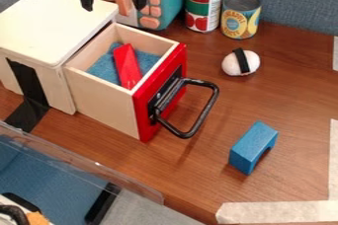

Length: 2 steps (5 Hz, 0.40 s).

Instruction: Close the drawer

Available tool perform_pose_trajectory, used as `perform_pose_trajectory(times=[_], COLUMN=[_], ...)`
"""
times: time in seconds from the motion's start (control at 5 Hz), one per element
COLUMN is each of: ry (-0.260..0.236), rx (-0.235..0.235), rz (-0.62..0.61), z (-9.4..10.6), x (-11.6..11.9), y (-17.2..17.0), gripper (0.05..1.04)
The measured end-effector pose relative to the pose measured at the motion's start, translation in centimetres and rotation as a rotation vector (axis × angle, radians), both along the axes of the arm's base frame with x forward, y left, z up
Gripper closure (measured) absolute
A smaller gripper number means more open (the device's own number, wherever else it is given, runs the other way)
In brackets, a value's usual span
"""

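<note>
My gripper (pixel 113 8), fingers spread wide. Below it: open drawer (pixel 105 104). Beside it: red-labelled can (pixel 201 3), yellow-labelled can (pixel 240 17)

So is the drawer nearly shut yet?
No, nothing looks done: the drawer sticks out of the white box, showing the red thing inside. The gripper is open, away from the handle. The whole push in is left.

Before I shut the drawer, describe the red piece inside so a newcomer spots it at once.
Start at the pale wooden cabinet, upper left, then its open drawer. Inside, on blue lining, lies a long, narrow red block. The drawer front is red too, but broad, upright and black-handled.
</note>
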<state>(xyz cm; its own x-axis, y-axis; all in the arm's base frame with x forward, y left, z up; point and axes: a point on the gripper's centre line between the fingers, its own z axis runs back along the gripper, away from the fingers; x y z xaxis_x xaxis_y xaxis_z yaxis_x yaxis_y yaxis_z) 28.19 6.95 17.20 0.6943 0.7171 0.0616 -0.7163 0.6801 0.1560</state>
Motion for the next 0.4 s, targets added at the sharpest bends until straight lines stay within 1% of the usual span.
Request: perform_pose_trajectory(times=[0.2, 0.4], ry=[0.032, 0.068], rx=[-0.002, 0.019], rz=[-0.012, -0.160], z=[-0.9, -2.4], x=[0.1, 0.7], y=[0.0, -1.1], gripper=[0.082, 0.082])
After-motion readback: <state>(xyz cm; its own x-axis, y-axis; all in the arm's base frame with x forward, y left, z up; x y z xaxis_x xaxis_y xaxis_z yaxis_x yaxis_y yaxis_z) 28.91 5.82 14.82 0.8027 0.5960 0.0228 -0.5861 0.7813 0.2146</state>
